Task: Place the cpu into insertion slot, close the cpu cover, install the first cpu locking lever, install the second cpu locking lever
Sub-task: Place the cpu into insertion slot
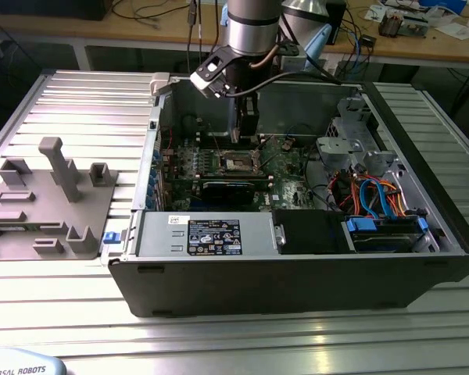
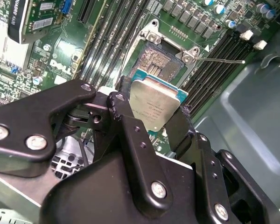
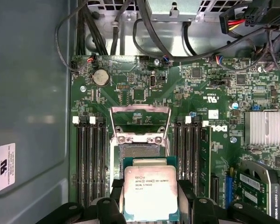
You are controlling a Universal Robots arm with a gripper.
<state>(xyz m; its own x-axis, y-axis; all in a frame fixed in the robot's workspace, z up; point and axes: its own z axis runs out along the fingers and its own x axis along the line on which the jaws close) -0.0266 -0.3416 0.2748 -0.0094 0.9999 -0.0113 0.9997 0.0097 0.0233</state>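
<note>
The cpu (image 3: pixel 150 191), a silvery square chip on a green base, is pinched by its two edges in my gripper (image 3: pixel 150 205), whose black fingers (image 3: pixel 109 207) are shut on it. In the second wrist view the cpu (image 2: pixel 156 107) hangs tilted, close to the insertion slot (image 2: pixel 161 63) and partly overlapping its near edge. The slot (image 3: pixel 140 151) lies bare in the middle of the green motherboard (image 3: pixel 214 98). The cpu cover (image 3: pixel 140 109) stands flipped open beyond the slot. A thin metal lever (image 2: pixel 219 60) sticks out beside the socket. In the exterior view my gripper (image 1: pixel 246 129) reaches down into the case over the slot (image 1: pixel 238 162).
Long black memory slots (image 3: pixel 91 158) flank the socket on both sides. A finned heat sink (image 3: pixel 266 128) and a black card (image 1: pixel 230 190) sit nearby. The case holds a grey power supply (image 1: pixel 211 234) and a drive bay with cables (image 1: pixel 383 211). A grey fixture (image 1: pixel 47 195) lies outside.
</note>
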